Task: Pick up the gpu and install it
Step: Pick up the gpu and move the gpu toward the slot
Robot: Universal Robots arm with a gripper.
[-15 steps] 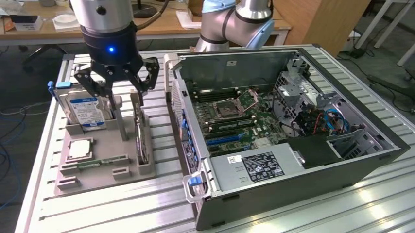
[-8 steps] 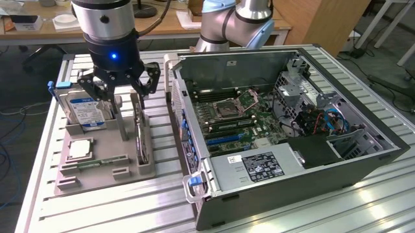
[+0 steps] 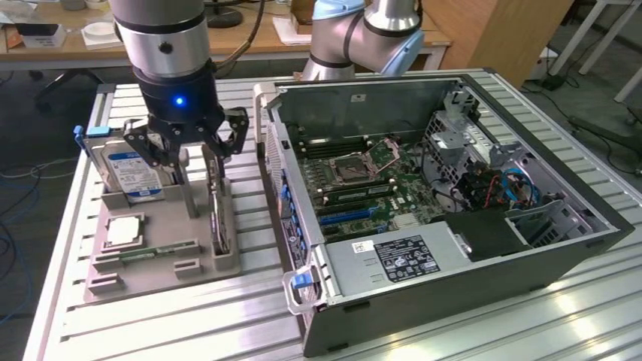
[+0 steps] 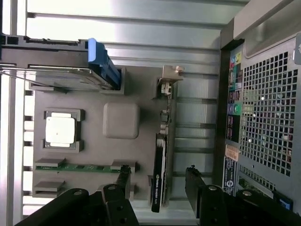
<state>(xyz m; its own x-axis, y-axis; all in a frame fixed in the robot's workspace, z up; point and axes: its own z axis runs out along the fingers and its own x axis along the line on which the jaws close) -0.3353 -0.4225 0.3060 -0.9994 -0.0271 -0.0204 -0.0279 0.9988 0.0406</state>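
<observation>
The gpu (image 3: 215, 214) stands on edge in a slot along the side of the grey holder tray (image 3: 165, 218) nearest the computer case. In the wrist view the gpu (image 4: 160, 167) is a thin dark strip with its silver bracket at the far end. My gripper (image 3: 194, 159) hangs just above the tray, over the card. Seen from the wrist, the gripper (image 4: 158, 186) is open, with one finger (image 4: 123, 181) on one side of the card and the other finger (image 4: 194, 188) on the opposite side. Neither finger touches the card.
The tray also holds a hard drive (image 3: 135, 169) standing upright, a processor (image 3: 125, 231) and a memory stick (image 3: 155, 250). The open computer case (image 3: 561, 226) lies to the exterior view's right, motherboard (image 3: 361, 184) exposed. A second arm (image 3: 361, 37) stands behind the case.
</observation>
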